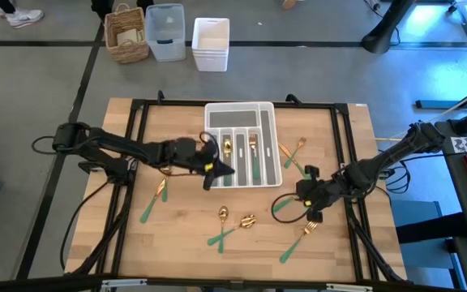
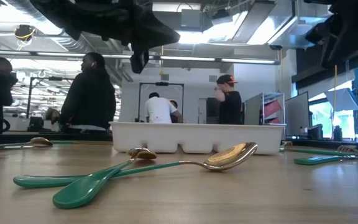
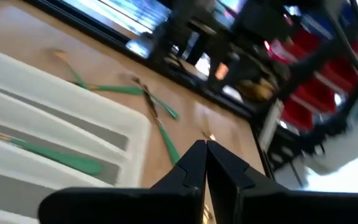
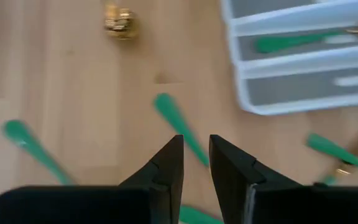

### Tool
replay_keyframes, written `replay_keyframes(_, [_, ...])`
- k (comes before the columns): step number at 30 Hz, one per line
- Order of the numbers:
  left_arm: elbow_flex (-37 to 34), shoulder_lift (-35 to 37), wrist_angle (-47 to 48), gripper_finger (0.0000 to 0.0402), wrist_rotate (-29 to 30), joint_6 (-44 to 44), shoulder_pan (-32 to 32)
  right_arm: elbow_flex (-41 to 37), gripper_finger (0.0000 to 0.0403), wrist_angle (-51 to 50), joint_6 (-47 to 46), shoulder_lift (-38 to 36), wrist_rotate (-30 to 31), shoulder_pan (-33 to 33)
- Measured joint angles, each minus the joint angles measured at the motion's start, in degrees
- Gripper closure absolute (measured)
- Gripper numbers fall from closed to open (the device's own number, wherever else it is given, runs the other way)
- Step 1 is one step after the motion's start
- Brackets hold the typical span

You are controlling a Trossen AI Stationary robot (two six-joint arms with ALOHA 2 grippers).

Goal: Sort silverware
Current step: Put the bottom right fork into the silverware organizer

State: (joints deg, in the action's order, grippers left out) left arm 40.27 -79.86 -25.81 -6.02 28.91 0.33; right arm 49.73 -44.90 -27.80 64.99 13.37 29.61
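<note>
Left tool (image 1: 217, 172) poised over the front left corner of the white slotted plastic cutlery tray (image 1: 269, 142), fingers pressed together, nothing between them. Right tool (image 1: 305, 193) low over the light wooden worktop (image 1: 185, 243), just right of the tray's front, fingers (image 4: 166, 165) slightly spread with a narrow gap, nothing pinched. Gold-headed, green-handled spoons, forks and a knife partly sorted: two pieces (image 1: 254, 154) lying lengthwise in the tray's slots. Others scattered on the worktop: one fork (image 1: 154, 200) left of the tray, two crossed spoons (image 1: 227, 227) in front of it, a fork and a knife (image 1: 292, 154) crossed to its right, one fork (image 1: 296, 241) near the front right. People visible in the room beyond.
</note>
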Motion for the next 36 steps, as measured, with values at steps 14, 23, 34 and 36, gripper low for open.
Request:
replay_keyframes(14, [0.0,-1.75,1.31,0.0396,0.49,-7.04,-6.82,-7.84,0.0322,19.15,8.17,8.67,-17.48,0.07])
replay_keyframes(23, [0.0,-1.77,5.91,0.0396,4.38,-7.25,-6.95,-7.84,0.0322,22.53,5.59,15.75,-24.55,4.42])
replay_keyframes(34, [0.0,-1.77,6.37,0.0396,6.67,-9.62,-6.94,-7.82,0.0322,23.74,1.22,17.14,-15.45,13.43])
replay_keyframes(36, [0.0,-1.77,6.41,0.0396,6.67,-9.6,-6.94,-7.82,0.0322,23.85,1.25,18.41,-15.39,14.42])
